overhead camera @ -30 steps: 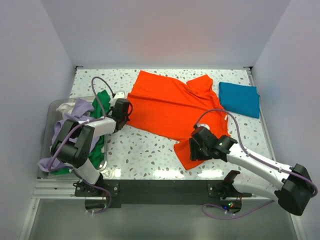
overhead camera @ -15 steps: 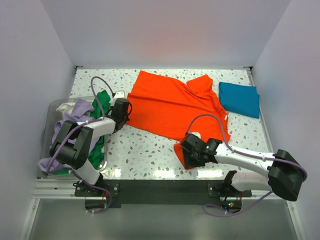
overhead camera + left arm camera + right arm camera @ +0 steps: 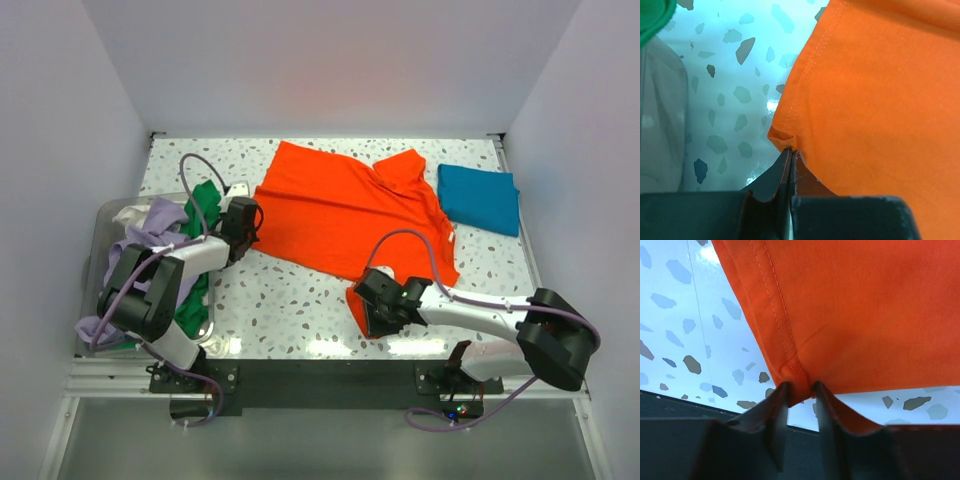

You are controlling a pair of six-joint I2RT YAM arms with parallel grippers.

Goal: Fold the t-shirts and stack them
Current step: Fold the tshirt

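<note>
the orange tee (image 3: pixel 350 215) lies spread, a little skewed, across the middle of the surface (image 3: pixel 290 300), with one lower corner reaching the near edge. it is thin, limp cloth: light, not fragile, but it will sag, drag and crease if lifted by one point, so the stitched hems at the corners are the places to take hold, with both corners lifted together. the left fingers (image 3: pixel 791 156) are pressed tight together on the hem corner at the tee's left edge. the right fingers (image 3: pixel 801 388) stand narrow with the near hem corner bunched between them, and it is not yet pinched. by count there are five tees: one orange, one teal tee (image 3: pixel 478 197) already folded at the far right of the surface, and three heaped in the single clear bin (image 3: pixel 100 225) on the left, a green tee (image 3: pixel 205 200), a lavender tee (image 3: pixel 160 220) and a whitish tee (image 3: pixel 128 213). i judge four are not yet folded.
</note>
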